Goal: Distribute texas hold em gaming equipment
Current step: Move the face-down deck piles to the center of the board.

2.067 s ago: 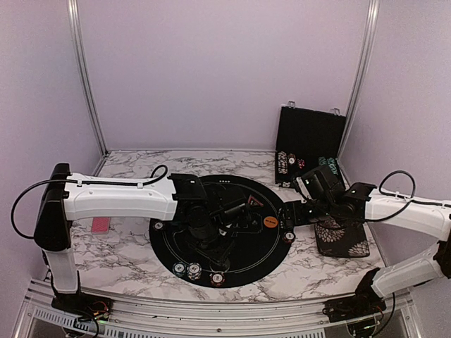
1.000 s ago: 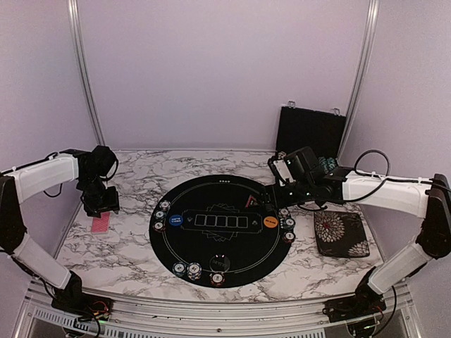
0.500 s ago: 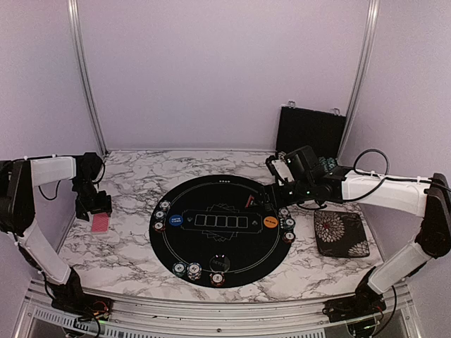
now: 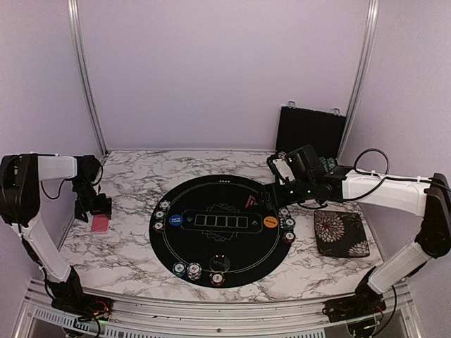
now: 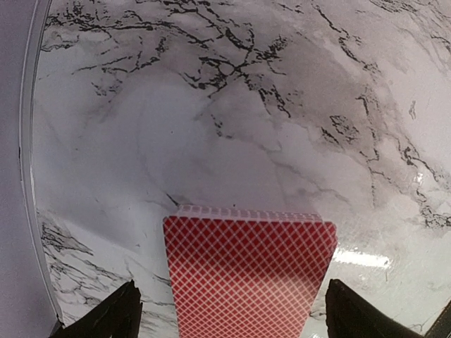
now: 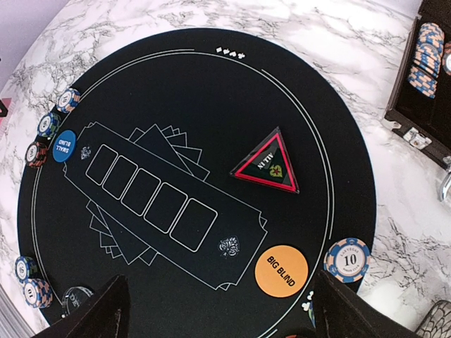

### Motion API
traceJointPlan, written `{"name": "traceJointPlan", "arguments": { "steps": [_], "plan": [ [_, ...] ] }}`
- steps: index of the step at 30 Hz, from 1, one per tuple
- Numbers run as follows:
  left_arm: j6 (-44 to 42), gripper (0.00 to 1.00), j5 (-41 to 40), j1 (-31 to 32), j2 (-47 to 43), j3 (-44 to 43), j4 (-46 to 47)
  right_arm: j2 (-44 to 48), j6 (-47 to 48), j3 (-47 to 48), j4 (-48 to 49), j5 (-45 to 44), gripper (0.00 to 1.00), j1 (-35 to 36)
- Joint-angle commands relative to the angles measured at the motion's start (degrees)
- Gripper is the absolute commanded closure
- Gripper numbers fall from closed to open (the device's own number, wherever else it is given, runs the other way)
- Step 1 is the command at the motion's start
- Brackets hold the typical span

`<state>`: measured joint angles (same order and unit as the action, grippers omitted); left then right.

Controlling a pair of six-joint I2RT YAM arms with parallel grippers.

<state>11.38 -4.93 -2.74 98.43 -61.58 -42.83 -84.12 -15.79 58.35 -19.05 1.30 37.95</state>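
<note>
You have a marble table with a round black mat at its middle, printed with five card outlines in a row. At the far right stands the black chip case, its lid upright against the back wall. In its tray you can see striped chips packed on edge in a row, blue and orange where the right wrist camera catches them. Nearer to you than the case, off the mat's right side, lies the square floral pad.

Your left gripper is at the table's left edge with its fingers spread wide. The deck of red-backed cards lies face down on the marble between them. The left finger stands clear of the deck; whether the right finger touches the deck's edge you cannot tell. Your right gripper hangs over the mat's far right part, jaws wide apart over bare mat.

On the mat, a red-edged black triangle marked ALL IN lies at the far right. The orange button, marked BIG BLIND, sits at the right end of the outlines, and the blue button, marked SMALL BLIND, at the left end. Small chip stacks sit along the mat's rim at the left, near and right sides. The chip just right of the orange button shows a 10.
</note>
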Motion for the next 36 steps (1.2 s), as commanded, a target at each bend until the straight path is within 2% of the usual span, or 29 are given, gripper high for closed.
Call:
{"name": "traceJointPlan", "arguments": {
  "steps": [1, 10, 24, 30, 36],
  "plan": [
    [-2.51, 0.08, 1.38, -0.46, 2.2, -1.79, 0.59, 0.97, 0.73, 0.89, 0.95, 0.46, 0.13, -0.65],
    [-2.95, 0.1, 2.09, -0.48, 4.59, -0.82, 1.38, 1.13, 0.74, 0.63, 1.1, 0.49, 0.13, -0.78],
    [-1.65, 0.26, 2.54, -0.33, 5.01, 2.37, 2.52, 2.02, 0.18, -0.72, 2.0, 0.8, 0.13, -1.07],
    [-0.99, 0.36, 2.44, 0.35, 5.34, 2.91, 2.64, 2.45, -0.04, -1.11, 2.22, 0.88, 0.13, -1.04],
    [2.22, 0.38, 3.15, 3.22, 5.65, 3.48, 3.16, 2.72, -0.2, -1.39, 2.38, 0.83, 0.13, -1.05]
  ]
}}
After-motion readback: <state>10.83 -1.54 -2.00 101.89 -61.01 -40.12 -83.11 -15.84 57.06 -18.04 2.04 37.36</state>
